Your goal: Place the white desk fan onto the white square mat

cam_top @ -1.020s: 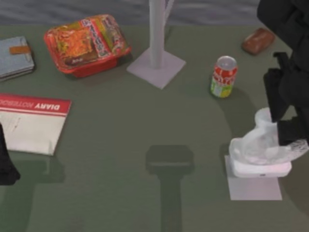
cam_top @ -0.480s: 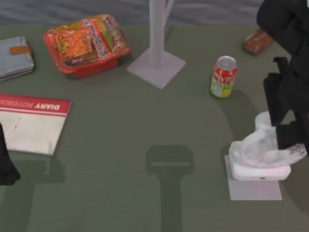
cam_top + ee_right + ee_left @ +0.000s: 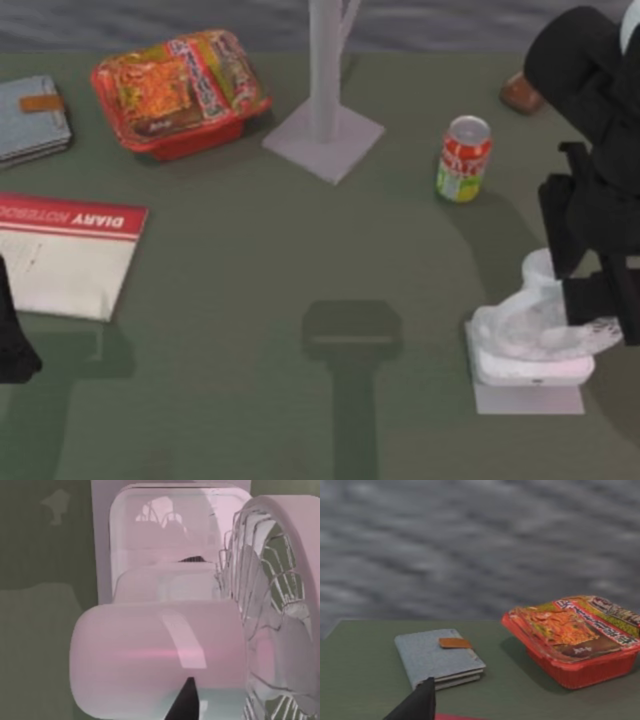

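Over the last second the right gripper [image 3: 585, 290], jaws closed on the white desk fan [image 3: 535, 335], has moved it toward the table's front edge and slightly left, so its base now sits over the white square mat [image 3: 525, 398], suggesting placement is nearly complete.

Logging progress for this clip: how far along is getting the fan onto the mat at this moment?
Nearly done. The white desk fan already sits over the white square mat, its base covering most of the mat's far part. In hand: the right gripper is at the fan's head; its grip cannot be made out. Left: confirm the fan rests flat, release and withdraw. The left arm is parked at the table's left edge.
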You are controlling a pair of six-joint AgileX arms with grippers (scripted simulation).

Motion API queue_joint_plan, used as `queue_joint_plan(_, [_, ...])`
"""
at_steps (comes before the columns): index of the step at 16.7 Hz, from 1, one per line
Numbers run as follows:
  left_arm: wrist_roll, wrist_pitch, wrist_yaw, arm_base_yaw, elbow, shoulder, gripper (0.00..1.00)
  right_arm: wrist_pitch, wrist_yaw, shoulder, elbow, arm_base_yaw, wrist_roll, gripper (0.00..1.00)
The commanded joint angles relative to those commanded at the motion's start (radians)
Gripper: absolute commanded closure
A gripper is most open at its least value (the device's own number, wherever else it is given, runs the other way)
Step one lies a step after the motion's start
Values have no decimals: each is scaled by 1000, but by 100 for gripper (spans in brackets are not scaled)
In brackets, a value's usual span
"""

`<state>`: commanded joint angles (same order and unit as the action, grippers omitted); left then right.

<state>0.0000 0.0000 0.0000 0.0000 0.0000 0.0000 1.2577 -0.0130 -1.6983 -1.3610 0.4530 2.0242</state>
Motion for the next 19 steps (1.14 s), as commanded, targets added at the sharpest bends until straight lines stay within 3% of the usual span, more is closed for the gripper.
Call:
queue_joint_plan(13, [0, 0, 0, 0, 0, 0, 0, 0, 0, 0, 0, 0, 0, 2])
queue_joint_plan(19, [0, 0, 0, 0, 0, 0, 0, 0, 0, 0, 0, 0, 0, 0])
